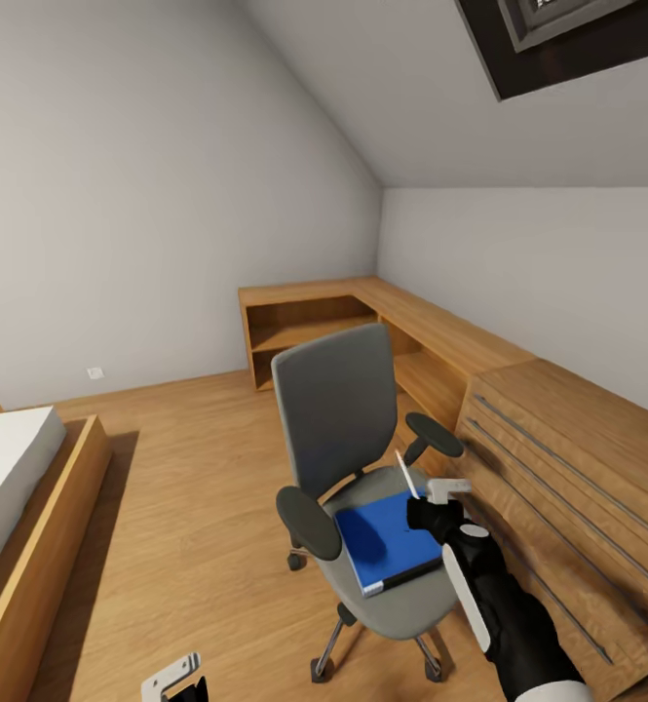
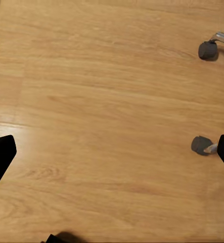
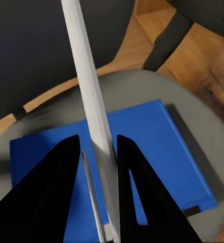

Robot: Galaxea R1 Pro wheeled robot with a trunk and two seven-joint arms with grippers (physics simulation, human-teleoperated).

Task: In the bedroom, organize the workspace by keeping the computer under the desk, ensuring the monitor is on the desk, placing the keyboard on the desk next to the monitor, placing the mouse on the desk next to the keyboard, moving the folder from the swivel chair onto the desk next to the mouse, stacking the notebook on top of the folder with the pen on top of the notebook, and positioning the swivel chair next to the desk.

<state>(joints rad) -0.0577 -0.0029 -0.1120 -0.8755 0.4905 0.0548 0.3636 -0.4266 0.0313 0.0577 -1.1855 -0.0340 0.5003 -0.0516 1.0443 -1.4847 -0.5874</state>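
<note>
No legible writing. Right gripper (image 3: 98, 152) pinches pen (image 3: 89, 96) above folder (image 3: 157, 136) on swivel chair (image 1: 335, 409). Left gripper (image 2: 112, 152) spread over floor (image 2: 101, 101), casters (image 2: 208, 49) beside it.

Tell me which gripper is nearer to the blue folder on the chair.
The right. The right gripper hangs just above the folder at its far corner, holding a pen. The left gripper is low over the floor, beside the chair.
</note>
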